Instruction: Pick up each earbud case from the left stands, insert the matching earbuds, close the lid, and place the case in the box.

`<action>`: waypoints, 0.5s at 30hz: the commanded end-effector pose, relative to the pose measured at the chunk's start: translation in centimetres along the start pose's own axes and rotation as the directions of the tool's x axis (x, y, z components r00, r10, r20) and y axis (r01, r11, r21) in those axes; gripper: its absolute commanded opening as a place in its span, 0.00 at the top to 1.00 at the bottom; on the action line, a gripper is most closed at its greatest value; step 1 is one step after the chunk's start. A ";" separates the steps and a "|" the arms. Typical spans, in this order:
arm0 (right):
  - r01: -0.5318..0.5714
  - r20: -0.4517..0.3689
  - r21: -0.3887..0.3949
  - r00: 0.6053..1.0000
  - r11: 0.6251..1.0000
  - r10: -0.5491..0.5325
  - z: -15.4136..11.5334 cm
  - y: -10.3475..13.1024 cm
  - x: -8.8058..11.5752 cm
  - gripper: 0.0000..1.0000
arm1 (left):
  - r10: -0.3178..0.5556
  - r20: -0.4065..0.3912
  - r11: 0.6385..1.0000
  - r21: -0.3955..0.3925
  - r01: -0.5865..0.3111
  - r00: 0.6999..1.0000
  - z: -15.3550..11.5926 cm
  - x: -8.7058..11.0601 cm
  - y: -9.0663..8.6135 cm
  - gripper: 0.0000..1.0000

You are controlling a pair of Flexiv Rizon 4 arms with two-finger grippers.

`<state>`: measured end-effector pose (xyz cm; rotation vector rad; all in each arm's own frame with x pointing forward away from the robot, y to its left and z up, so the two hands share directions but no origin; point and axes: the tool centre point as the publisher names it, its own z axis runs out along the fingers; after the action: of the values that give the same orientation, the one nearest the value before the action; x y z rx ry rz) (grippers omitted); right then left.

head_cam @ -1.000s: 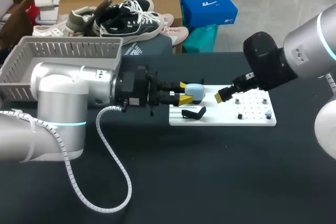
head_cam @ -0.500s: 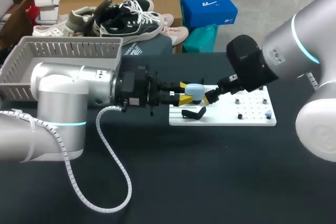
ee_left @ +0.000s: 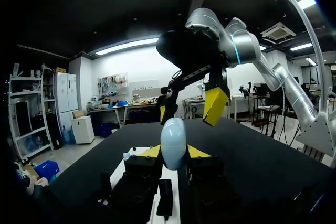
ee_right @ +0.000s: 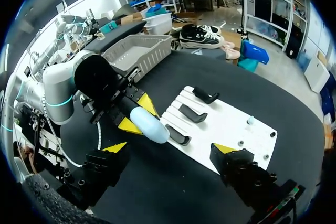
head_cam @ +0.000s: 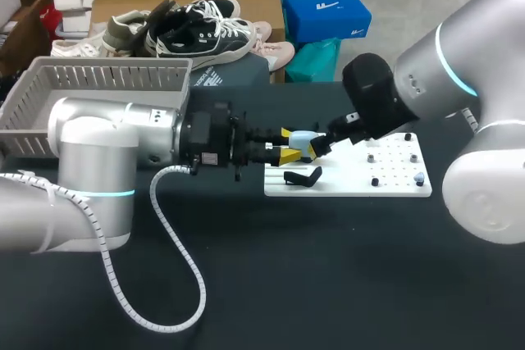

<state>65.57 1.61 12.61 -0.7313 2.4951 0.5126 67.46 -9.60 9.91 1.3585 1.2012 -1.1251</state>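
Note:
My left gripper [head_cam: 285, 147] is shut on a light blue earbud case [head_cam: 304, 139], holding it over the left end of the white board [head_cam: 353, 176]. In the left wrist view the case [ee_left: 173, 142] stands upright between my yellow tips. My right gripper [head_cam: 320, 146] is open and hangs close beside the case; its two yellow fingers [ee_left: 215, 105] straddle the space just beyond the case's top. From the right wrist, the case [ee_right: 149, 124] lies ahead of my own wide-open gripper [ee_right: 170, 148]. Small earbuds [head_cam: 419, 178] sit at the board's right end.
Black stands [ee_right: 191, 114] lie on the left part of the board, one [head_cam: 303, 176] just under the held case. A grey basket [head_cam: 98, 88] stands at the table's back left. My left arm's white cable [head_cam: 176, 256] loops over the dark tabletop.
My right arm has swung left across the board until its open gripper is right at the case. The left arm and the case have stayed still.

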 end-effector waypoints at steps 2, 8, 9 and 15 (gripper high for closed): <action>0.001 0.000 0.012 1.000 1.000 -0.001 0.8 0.3 -0.2 0.00 | 0.001 0.001 1.000 0.002 -0.001 1.000 0.0 0.1 0.1 1.00; 0.001 -0.002 0.015 1.000 1.000 -0.001 1.1 0.2 -0.5 0.00 | 0.001 0.001 1.000 0.002 -0.001 1.000 0.0 0.1 0.1 1.00; 0.001 -0.002 0.015 1.000 1.000 -0.001 1.1 0.1 -0.5 0.00 | 0.001 0.001 1.000 0.002 -0.001 1.000 0.0 0.1 0.1 1.00; -0.007 0.001 0.013 1.000 1.000 0.007 1.1 -0.1 -0.8 0.00 | 0.001 0.001 1.000 0.002 -0.001 1.000 0.0 0.1 0.1 1.00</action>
<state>66.41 2.14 12.26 -0.7213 2.4974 0.5050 67.46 -9.60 9.91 1.3585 1.2012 -1.1251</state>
